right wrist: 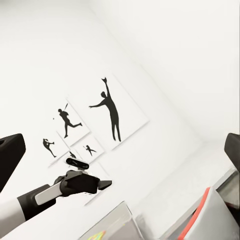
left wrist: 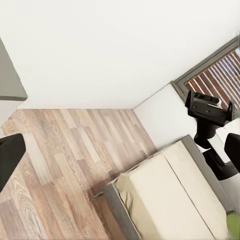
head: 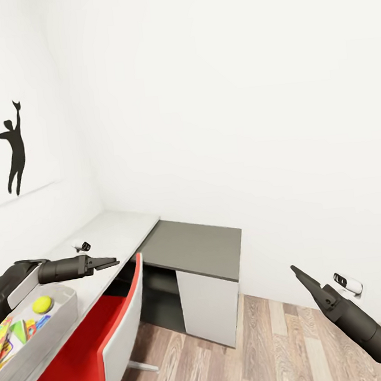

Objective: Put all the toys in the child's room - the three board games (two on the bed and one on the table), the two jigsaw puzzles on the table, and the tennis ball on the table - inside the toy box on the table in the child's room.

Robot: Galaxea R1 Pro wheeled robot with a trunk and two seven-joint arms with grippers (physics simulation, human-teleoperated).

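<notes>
The light grey plastic toy box [head: 49, 329] sits on the long pale grey-white table [head: 110, 236], holding the small yellow-green tennis ball [head: 42, 304] and colourful flat game boxes [head: 12, 338]. The left gripper [head: 111, 261] hovers above the table beyond the box, fingers wide open. The right gripper [head: 295, 271] hangs over the wood floor [head: 275, 345]; I cannot tell its spread. A red chair [head: 105, 332] stands beside the table.

Left arm [head: 61, 269] – dark grey cylinder, white upper casing; right arm [head: 357, 320] – same dark, tapered.
</notes>
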